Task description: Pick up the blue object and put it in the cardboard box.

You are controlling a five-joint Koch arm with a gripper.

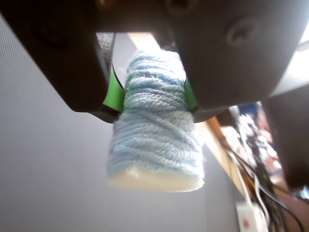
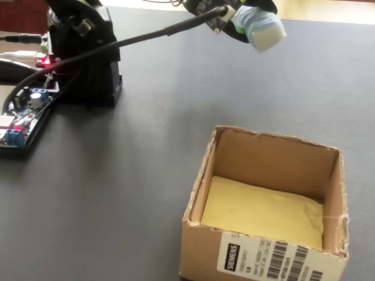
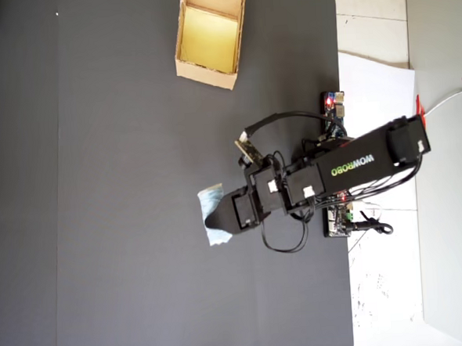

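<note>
The blue object [image 1: 154,130] is a pale blue yarn-wound roll with a whitish end. My gripper [image 1: 153,99] is shut on it, its green-padded jaws pressing either side. The fixed view shows the blue object [image 2: 259,27] held in the air at the top, with the gripper [image 2: 241,22] above and behind the cardboard box [image 2: 272,158]. In the overhead view, the blue object [image 3: 211,213] sticks out on both sides of the gripper [image 3: 216,218], well below the cardboard box [image 3: 207,72], which stands empty with a yellowish floor.
A dark grey mat [image 3: 124,226] covers the table. The arm's black base [image 2: 88,64] and a circuit board with wires [image 2: 23,117] sit at the left of the fixed view. In the overhead view, white floor [image 3: 387,289] lies right of the mat.
</note>
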